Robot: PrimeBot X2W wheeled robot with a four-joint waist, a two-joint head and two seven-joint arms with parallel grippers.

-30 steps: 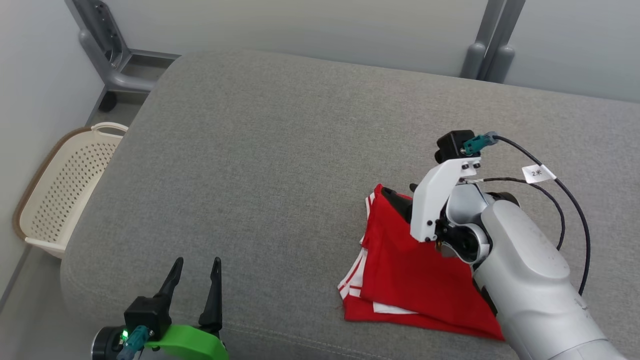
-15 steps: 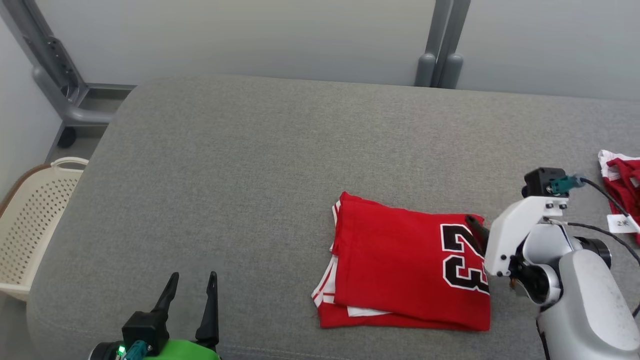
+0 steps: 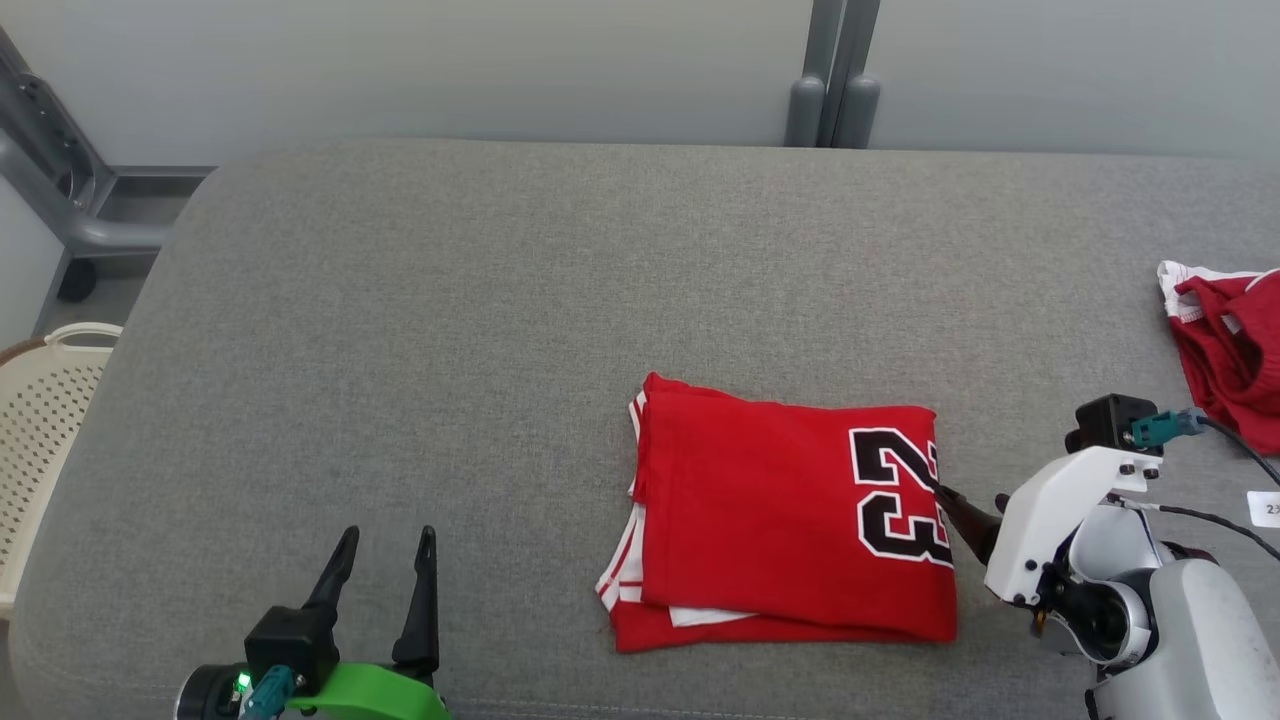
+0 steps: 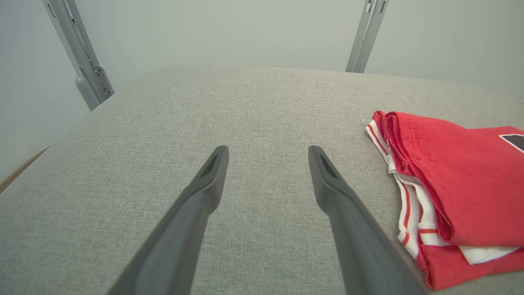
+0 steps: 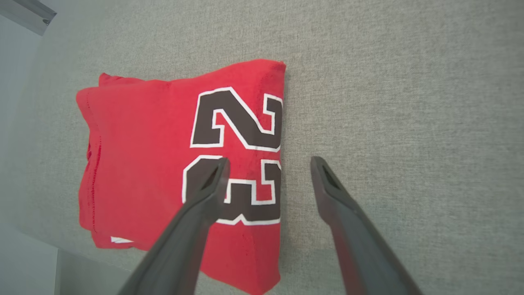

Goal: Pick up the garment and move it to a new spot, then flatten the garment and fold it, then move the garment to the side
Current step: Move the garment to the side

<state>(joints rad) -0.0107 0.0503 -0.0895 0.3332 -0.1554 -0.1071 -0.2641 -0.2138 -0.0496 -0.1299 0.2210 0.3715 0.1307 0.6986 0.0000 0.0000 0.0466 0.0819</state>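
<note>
The folded jersey (image 3: 780,510) lay on the cushion (image 3: 450,330). Right gripper (image 5: 269,161) straddled its right edge, jaws wide, empty; left gripper (image 3: 388,533), near left, also wide.

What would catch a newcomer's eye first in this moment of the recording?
The folded red jersey with a black 23 stands out, lying right of centre on the grey cushion. Next come the right gripper at its numbered edge, fingers spread and holding nothing, and the left gripper, open at the lower left. A second red garment lies crumpled at the far right.
</note>
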